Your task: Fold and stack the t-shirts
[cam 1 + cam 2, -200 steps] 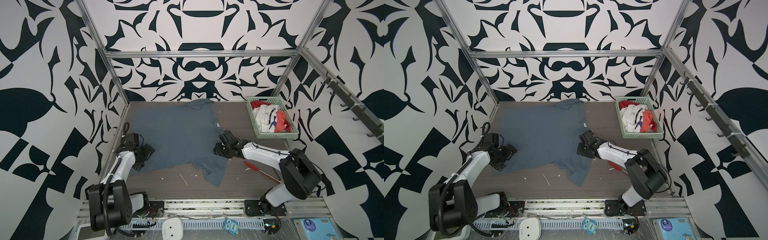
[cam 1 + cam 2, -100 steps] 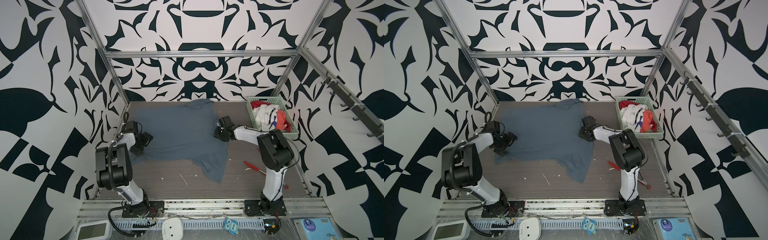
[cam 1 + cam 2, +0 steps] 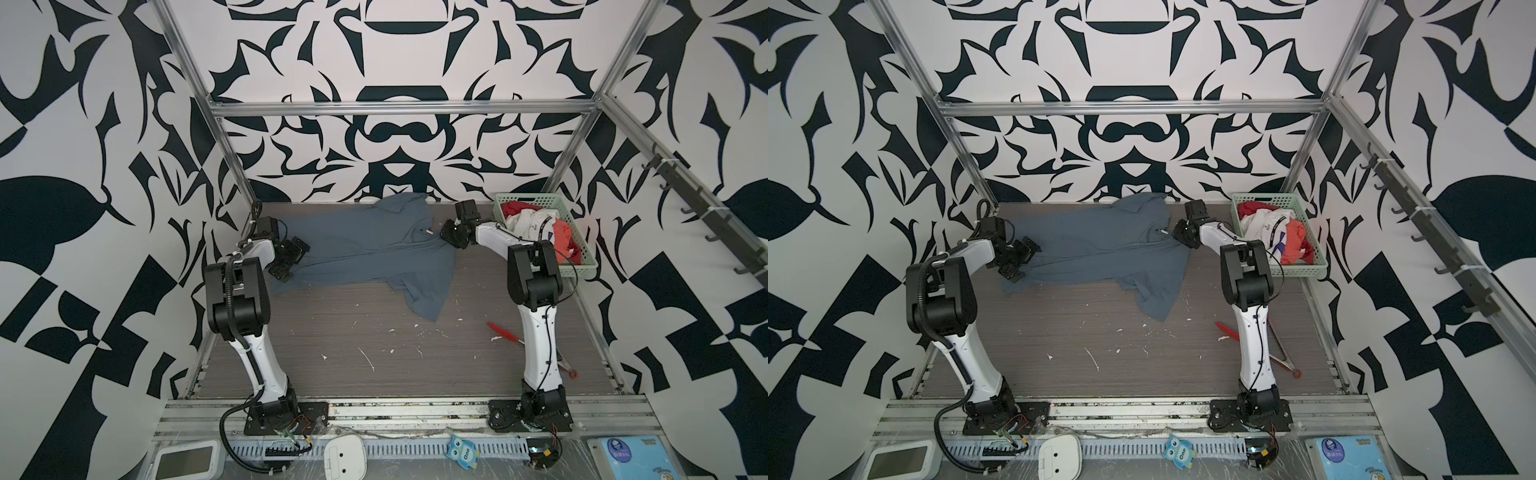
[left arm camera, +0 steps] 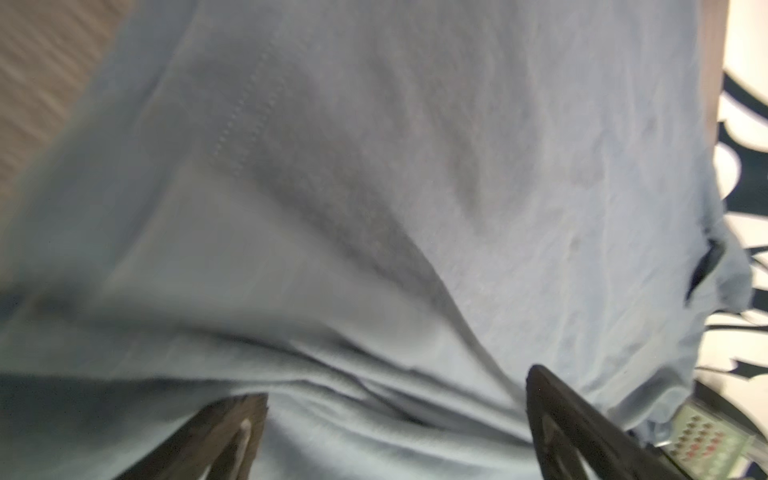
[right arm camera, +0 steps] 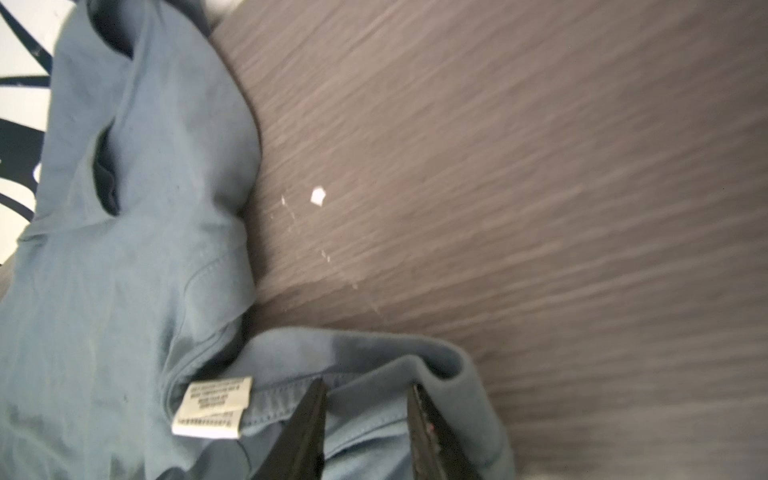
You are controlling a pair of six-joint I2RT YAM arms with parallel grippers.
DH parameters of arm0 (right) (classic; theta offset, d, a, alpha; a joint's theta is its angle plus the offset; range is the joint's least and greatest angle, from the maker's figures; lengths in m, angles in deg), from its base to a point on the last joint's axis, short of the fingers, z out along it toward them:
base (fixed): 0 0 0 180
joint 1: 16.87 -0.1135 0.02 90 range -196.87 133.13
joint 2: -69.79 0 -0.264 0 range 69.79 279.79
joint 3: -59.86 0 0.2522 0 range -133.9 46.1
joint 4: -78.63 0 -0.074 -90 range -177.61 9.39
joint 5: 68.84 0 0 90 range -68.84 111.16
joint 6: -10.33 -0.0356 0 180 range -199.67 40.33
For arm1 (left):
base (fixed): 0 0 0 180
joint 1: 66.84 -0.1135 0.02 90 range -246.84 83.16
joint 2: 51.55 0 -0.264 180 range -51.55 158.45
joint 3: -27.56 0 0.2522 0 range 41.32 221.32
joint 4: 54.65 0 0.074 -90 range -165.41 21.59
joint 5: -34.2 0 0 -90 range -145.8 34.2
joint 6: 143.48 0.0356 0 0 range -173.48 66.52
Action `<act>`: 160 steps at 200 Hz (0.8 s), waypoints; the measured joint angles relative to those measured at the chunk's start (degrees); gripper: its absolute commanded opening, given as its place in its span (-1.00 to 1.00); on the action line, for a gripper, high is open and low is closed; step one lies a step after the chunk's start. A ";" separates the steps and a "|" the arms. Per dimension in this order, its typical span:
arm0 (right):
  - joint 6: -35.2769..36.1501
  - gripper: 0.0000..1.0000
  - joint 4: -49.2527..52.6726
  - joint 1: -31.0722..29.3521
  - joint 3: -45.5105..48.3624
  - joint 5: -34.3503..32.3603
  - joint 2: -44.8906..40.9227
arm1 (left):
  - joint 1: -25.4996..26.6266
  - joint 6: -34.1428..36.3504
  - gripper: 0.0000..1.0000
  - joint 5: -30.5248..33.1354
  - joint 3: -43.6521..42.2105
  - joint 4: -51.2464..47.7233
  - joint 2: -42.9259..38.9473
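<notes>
Slate blue-grey shirt (image 3: 365,249) lies spread at the back of the table (image 3: 374,332); left gripper (image 4: 395,386) gapes over its edge, right gripper (image 5: 365,388) is part open at the collar (image 5: 415,361) (beside the label (image 5: 214,409)): close both before pulling taut

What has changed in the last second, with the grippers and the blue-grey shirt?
The left gripper and right gripper moved toward the back wall, and the blue-grey shirt slid back with them. The right one's fingers closed partway at the shirt's edge; the left stayed open. The green basket did not move.
</notes>
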 measured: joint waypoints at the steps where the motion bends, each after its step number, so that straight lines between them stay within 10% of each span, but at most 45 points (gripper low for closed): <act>1: 0.07 -0.10 0.02 0.00 0.07 0.02 -0.07 | -0.02 0.31 0.99 0.07 0.00 -0.15 -0.17; 85: -1.44 0.29 1.81 -4.33 22.21 -5.18 -34.56 | -3.58 6.34 0.96 9.53 -9.01 -4.22 -23.96; 160: -13.79 0.27 -1.03 -18.56 50.93 -7.32 -43.95 | -23.76 0.63 0.73 -4.85 -24.61 -2.05 -21.70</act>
